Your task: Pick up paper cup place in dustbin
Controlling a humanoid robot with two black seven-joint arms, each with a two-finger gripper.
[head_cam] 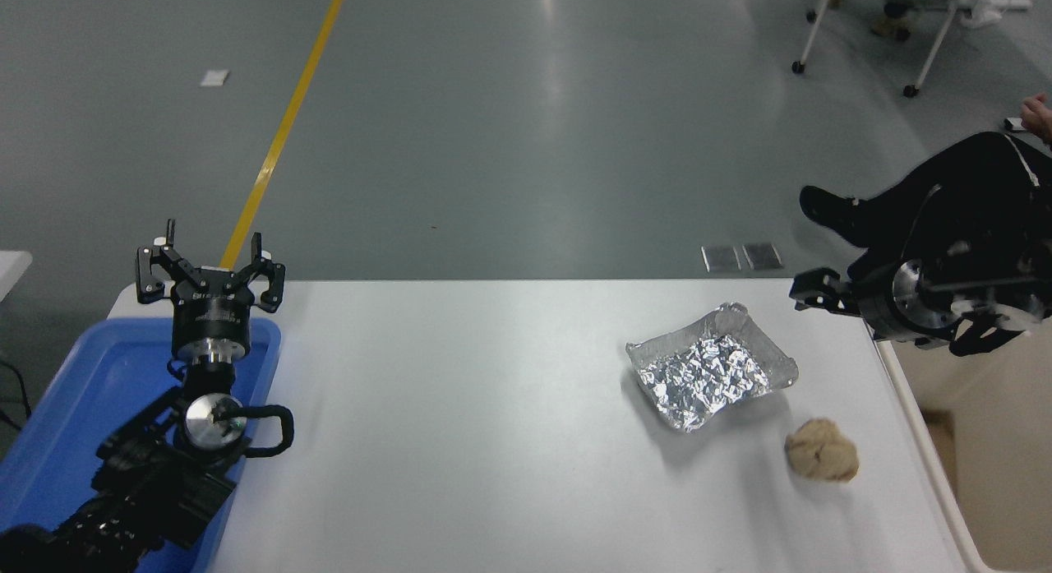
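Left gripper (209, 265): parked over the far end of the blue tray (74, 408) at the table's left edge; fingers spread wide, holding nothing.

Table (460, 425): white; its middle carries nothing.

Foil tray (711, 374): crumpled, right of centre, near the far edge. Not a task thing.

Paper ball (822, 450): tan, nearer the camera than the foil tray and just right of it, close to the table's right edge.

Right gripper (814, 295): above the table's far right corner, pointing left toward the foil tray; fingers partly blurred, so whether they are spread or closed cannot be told. No cup shows between them.

Dustbin (920, 408): beige, against the table's right edge; its far rim is hidden by the right arm.

Cup: not in view anywhere on the table. Judged to lie inside the dustbin, out of the frame's reach, though this cannot be confirmed.

Person (945, 195): dark legs and a shoe behind the right arm, beyond the table's far right corner.

Risk 1: the arm, if it dropped low across the corner, could clip the foil tray, which looks light and would likely slide or tip.

Risk 2: a lower sweep could knock the paper ball off the edge.

Risk 3: the arm is close to the person's legs; a wide swing could reach them.
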